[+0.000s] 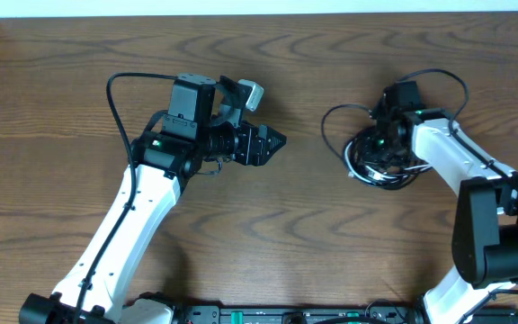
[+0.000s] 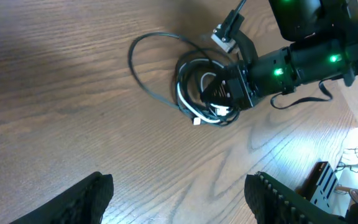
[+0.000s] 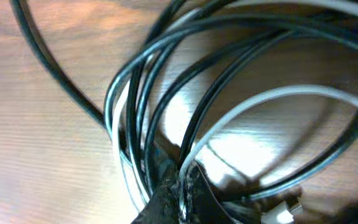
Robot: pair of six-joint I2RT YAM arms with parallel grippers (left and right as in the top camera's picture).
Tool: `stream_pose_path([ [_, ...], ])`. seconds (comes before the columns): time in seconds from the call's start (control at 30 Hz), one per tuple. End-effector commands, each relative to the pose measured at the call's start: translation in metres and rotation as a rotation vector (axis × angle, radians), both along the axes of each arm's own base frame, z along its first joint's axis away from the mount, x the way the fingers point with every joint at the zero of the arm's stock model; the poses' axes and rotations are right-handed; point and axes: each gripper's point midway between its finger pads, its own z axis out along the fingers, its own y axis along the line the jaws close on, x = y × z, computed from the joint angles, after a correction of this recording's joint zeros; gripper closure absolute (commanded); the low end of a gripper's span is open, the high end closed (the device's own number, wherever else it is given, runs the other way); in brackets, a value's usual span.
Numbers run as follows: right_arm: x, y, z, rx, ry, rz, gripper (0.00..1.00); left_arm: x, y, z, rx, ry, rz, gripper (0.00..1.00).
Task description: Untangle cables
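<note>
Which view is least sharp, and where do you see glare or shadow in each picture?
Right wrist view: least sharp, the close cables soft-edged, white glare on the table behind them. Left wrist view: a bright patch on the wood at lower right, its own fingers dark and blurred. Overhead view: sharp, evenly lit, only faint shadows.

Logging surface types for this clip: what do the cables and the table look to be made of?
The black cables look jacketed in rubber or plastic. They are smooth and semi-glossy, with light streaks running along them. The white cable looks much the same, probably plastic, with a soft sheen. The table shows brown wood grain with a faint glare, but whether it is real wood or laminate cannot be told.
</note>
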Motion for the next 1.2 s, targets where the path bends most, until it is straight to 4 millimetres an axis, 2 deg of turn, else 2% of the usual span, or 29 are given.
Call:
stream_pose_path([
  [0.0, 0.016, 0.02, 0.039, 0.068, -0.062, 0.026, 0.99, 0.001, 0.001, 0.01, 0.008, -0.043, -0.005, 0.27],
  [0.17, 0.03, 0.024, 0.101, 0.085, -0.182, 0.043, 0.99, -0.002, 0.002, 0.007, 0.026, -0.052, -0.025, 0.27],
  [0.27, 0.033, 0.028, 0.151, 0.113, -0.271, 0.062, 0.99, -0.003, 0.003, 0.003, 0.033, -0.051, -0.034, 0.27],
  [0.33, 0.032, 0.032, 0.183, 0.145, -0.325, 0.083, 0.99, -0.005, 0.003, 0.0, 0.039, -0.052, -0.042, 0.27],
  [0.37, 0.03, 0.037, 0.211, 0.175, -0.37, 0.099, 0.99, -0.005, 0.003, -0.003, 0.04, -0.046, -0.042, 0.26],
  [0.53, 0.019, 0.053, 0.297, 0.262, -0.535, 0.157, 0.99, -0.002, 0.002, -0.006, 0.038, -0.051, -0.043, 0.25],
  [0.63, 0.013, 0.044, 0.33, 0.218, -0.605, 0.136, 0.99, 0.0, 0.001, -0.005, 0.032, -0.06, -0.045, 0.25],
  [0.7, 0.009, 0.031, 0.333, 0.156, -0.59, 0.091, 0.99, 0.0, 0.001, -0.005, 0.032, -0.061, -0.045, 0.25],
  [0.8, 0.0, 0.018, 0.317, 0.079, -0.522, 0.065, 0.94, 0.0, 0.001, -0.005, 0.032, -0.06, -0.045, 0.25],
  [0.9, -0.002, 0.009, 0.296, 0.008, -0.462, 0.058, 0.69, 0.0, 0.001, -0.005, 0.032, -0.06, -0.045, 0.25],
  [0.97, 0.0, 0.003, 0.282, -0.04, -0.426, 0.039, 0.63, 0.0, 0.001, -0.005, 0.031, -0.059, -0.045, 0.25],
  [1.17, 0.003, -0.003, 0.237, -0.099, -0.344, -0.028, 0.57, 0.0, 0.0, -0.005, 0.031, -0.059, -0.046, 0.25],
])
